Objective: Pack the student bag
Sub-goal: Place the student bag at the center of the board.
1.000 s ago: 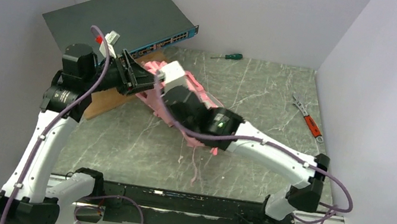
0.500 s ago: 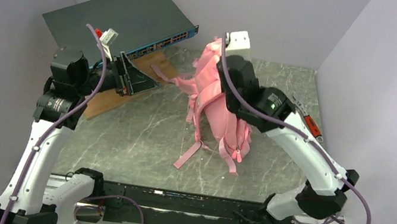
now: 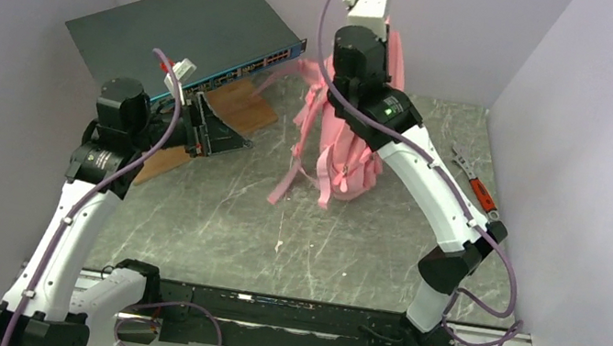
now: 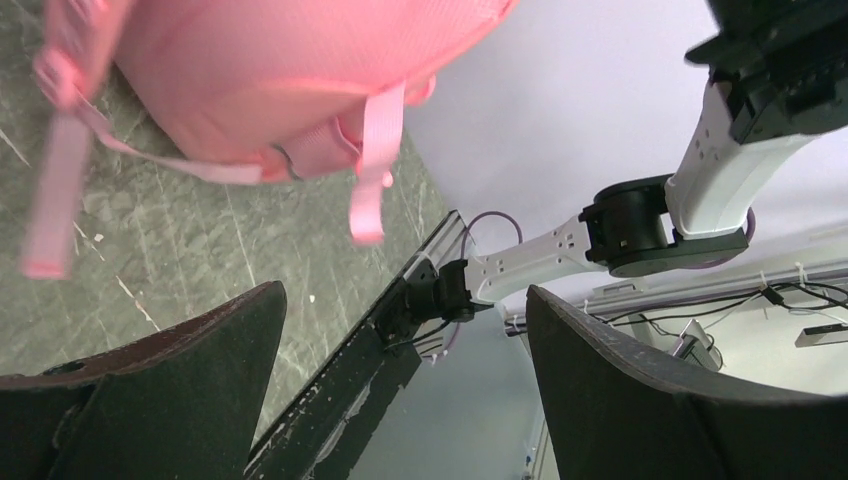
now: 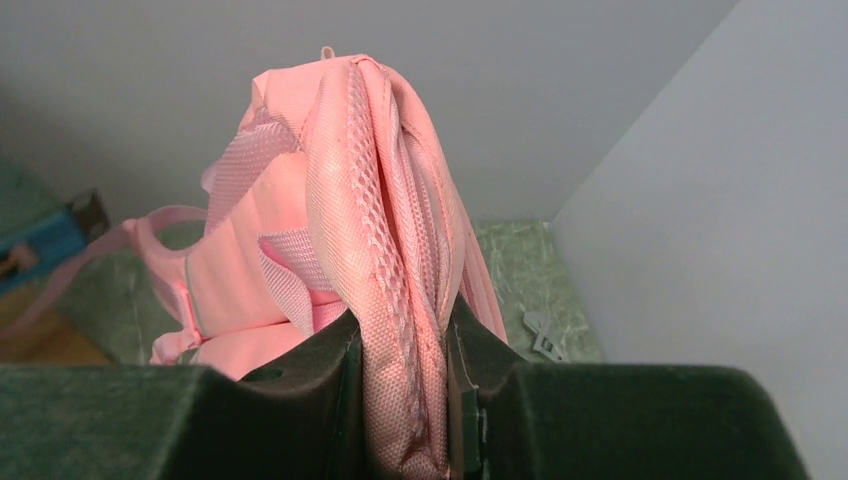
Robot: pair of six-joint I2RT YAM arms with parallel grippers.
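The student bag (image 3: 346,147) is a pink fabric backpack that hangs upright at the back middle of the table, its straps dangling down to the tabletop. My right gripper (image 3: 384,44) is raised high and shut on a fold of the bag's top edge. In the right wrist view the pink mesh fabric (image 5: 372,180) is pinched between the fingers of that gripper (image 5: 400,345). My left gripper (image 3: 219,128) is open and empty, left of the bag and apart from it. In the left wrist view the bag's bottom (image 4: 280,70) hangs beyond the open left gripper (image 4: 400,305).
A dark network switch (image 3: 186,29) leans against the back left wall. A wooden board (image 3: 239,107) lies under its front edge. A green-handled screwdriver (image 3: 352,87) lies at the back. A red-handled adjustable wrench lies by the right wall.
My right arm has lifted the bag higher and carried it back, where it now hangs upright. The left gripper stays open nearby.
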